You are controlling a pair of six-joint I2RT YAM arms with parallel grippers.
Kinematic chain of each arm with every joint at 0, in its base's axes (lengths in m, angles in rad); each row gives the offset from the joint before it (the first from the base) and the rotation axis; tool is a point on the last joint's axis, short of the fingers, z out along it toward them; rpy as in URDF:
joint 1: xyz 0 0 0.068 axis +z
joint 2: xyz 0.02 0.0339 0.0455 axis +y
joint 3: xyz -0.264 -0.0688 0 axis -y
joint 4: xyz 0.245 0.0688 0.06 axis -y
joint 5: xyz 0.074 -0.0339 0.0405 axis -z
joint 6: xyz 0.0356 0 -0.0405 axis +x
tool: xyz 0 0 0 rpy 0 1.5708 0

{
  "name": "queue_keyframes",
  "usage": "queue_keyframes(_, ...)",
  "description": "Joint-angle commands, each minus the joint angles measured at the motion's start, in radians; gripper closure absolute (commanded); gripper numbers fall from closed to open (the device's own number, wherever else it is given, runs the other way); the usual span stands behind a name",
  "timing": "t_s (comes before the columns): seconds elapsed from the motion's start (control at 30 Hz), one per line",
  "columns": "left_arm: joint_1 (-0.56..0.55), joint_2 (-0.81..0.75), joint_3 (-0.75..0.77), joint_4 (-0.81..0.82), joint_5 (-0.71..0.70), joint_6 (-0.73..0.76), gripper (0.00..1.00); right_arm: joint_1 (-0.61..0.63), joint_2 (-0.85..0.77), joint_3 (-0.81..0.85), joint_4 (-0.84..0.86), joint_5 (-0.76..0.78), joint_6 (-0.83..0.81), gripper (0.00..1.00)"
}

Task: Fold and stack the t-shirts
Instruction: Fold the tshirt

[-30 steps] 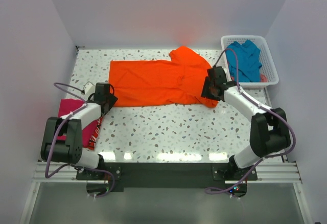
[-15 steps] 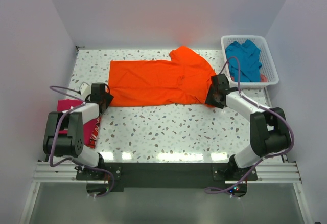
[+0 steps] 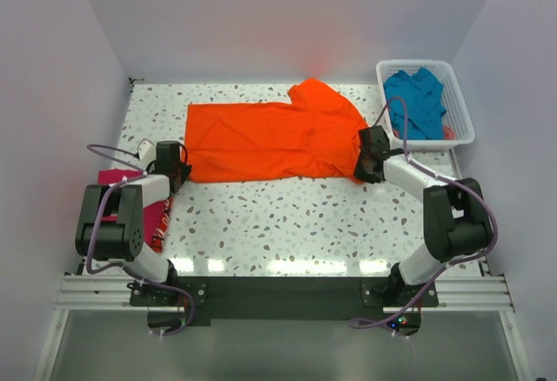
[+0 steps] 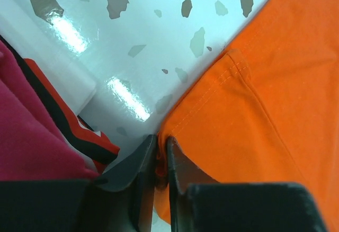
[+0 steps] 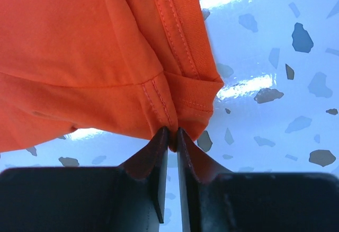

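Left gripper [image 4: 161,140], right gripper [image 5: 172,132] pinch orange t-shirt [image 3: 270,142] corners; basket [image 3: 463,107], magenta t-shirt [image 4: 26,142] flank them.

The orange t-shirt [image 3: 270,142] is matt, stitched cloth; the speckled tabletop [image 3: 287,216] is smooth and glossy; the basket [image 3: 464,107] is plastic.

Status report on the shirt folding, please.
Left gripper shut on orange shirt corner. Right gripper shut on its right edge. Shirt spread on table, nothing lying on it.

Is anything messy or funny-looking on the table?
Yes. The orange shirt is not flat: its right end is bunched, with a sleeve poking toward the back. The teal shirt lies crumpled in the basket.
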Motion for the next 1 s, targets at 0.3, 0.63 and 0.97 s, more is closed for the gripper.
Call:
queue_keyframes(0.3, 0.050, -0.067, 0.007, -0.185, -0.019, 0.034, 1.00, -0.083, -0.025, 0.109, -0.095, 0.083, -0.038, 1.00)
queue_keyframes(0.63, 0.054, -0.114, -0.016, -0.186, 0.011, 0.043, 1.00, -0.094, 0.002, 0.167, -0.174, 0.132, -0.075, 0.89)
queue_keyframes(0.97, 0.054, -0.119, -0.036, -0.156, 0.050, 0.049, 1.00, -0.095, -0.132, -0.015, -0.088, -0.004, 0.017, 0.57)
